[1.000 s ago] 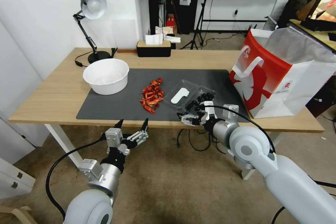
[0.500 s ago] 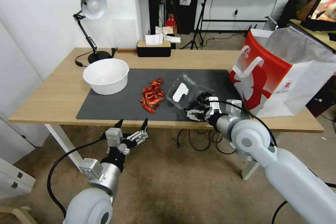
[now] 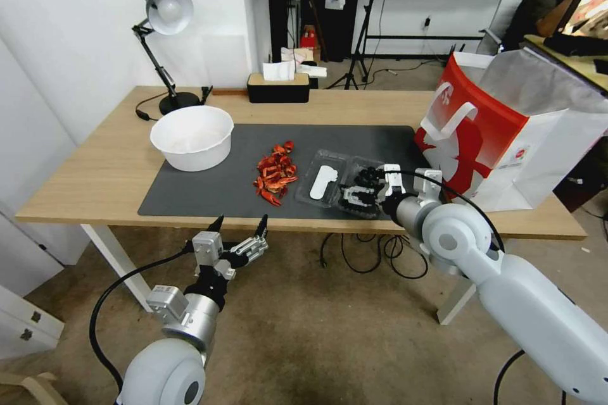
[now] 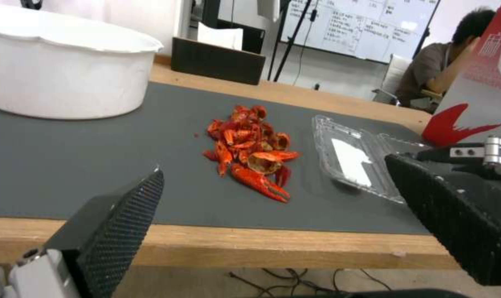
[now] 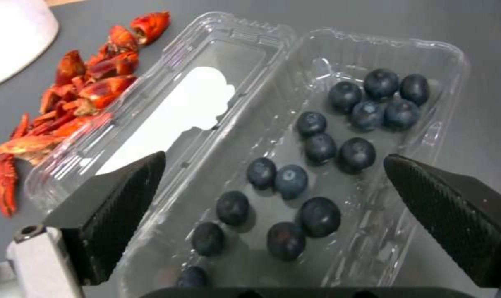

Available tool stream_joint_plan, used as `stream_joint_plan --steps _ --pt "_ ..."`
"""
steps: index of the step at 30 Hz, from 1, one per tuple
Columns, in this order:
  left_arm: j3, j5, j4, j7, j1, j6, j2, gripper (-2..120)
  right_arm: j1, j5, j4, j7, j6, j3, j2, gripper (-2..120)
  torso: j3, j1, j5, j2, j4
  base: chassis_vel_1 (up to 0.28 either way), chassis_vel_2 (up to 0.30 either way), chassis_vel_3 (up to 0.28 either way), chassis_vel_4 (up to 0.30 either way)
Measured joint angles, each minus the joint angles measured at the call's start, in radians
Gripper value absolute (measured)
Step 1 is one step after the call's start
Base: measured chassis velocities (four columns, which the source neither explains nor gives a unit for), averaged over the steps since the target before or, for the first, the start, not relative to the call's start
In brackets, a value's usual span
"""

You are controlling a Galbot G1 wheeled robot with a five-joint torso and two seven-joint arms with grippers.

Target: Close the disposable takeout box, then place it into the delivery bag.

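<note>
Open clear takeout box (image 3: pixel 339 181) lying flat at frame centre, right gripper (image 3: pixel 358 194) spread wide over its berry half, left gripper (image 3: pixel 239 226) spread, lower left below table (image 3: pixel 95 164) edge.

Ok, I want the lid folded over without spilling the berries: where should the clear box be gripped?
Probably the labelled lid half of the box, at its long outer edge beside the red shells, farthest from the hinge. It lies flat and open, so a hold there swings it over the berries. The right gripper, open, hovers over the berry half; the left gripper is parked below the table edge.
</note>
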State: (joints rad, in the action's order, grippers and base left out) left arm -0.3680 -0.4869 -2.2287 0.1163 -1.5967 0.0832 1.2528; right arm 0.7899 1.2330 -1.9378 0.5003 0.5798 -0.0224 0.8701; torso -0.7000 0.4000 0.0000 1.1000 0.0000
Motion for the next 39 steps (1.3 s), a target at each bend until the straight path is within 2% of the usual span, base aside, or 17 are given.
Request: stream_joint_plan --steps 8,13,16,23,30,39 --pt "-0.005 0.0 0.001 0.001 -0.001 -0.001 -0.002 100 -0.003 0.001 -0.001 -0.086 -0.074 -0.023 0.01 100 0.0 0.0 0.0 0.0 0.0001 0.0 0.0 0.0 0.0" --pt "-0.004 0.0 0.003 0.001 -0.002 -0.002 0.002 100 0.047 0.01 -0.08 -0.133 -0.089 -0.042 0.001 100 0.0 0.0 0.0 0.0 0.0001 0.0 0.0 0.0 0.0" --pt "-0.006 0.0 0.001 0.002 -0.004 -0.003 0.001 100 0.146 0.047 -0.166 -0.152 -0.08 -0.082 -0.01 100 0.0 0.0 0.0001 0.0 0.0001 0.0 0.0 0.0 0.0" --pt "-0.007 0.0 -0.003 0.003 -0.006 -0.005 -0.003 100 0.331 0.031 -0.244 -0.236 -0.068 -0.164 -0.031 100 0.0 0.0 -0.0001 0.0 -0.0001 0.0 0.0 0.0 0.0" --pt "-0.004 0.001 -0.008 0.003 -0.008 -0.008 -0.004 100 0.422 -0.012 -0.253 -0.261 -0.067 -0.18 -0.024 100 0.0 0.0 0.0 0.0 0.0 0.0 0.0 0.0 0.0" --pt "-0.004 0.004 -0.014 0.002 -0.018 -0.02 -0.005 100 0.41 -0.027 -0.228 -0.249 -0.07 -0.177 -0.003 100 0.0 0.0 0.0 0.0 0.0001 0.0 0.0 0.0 0.0"
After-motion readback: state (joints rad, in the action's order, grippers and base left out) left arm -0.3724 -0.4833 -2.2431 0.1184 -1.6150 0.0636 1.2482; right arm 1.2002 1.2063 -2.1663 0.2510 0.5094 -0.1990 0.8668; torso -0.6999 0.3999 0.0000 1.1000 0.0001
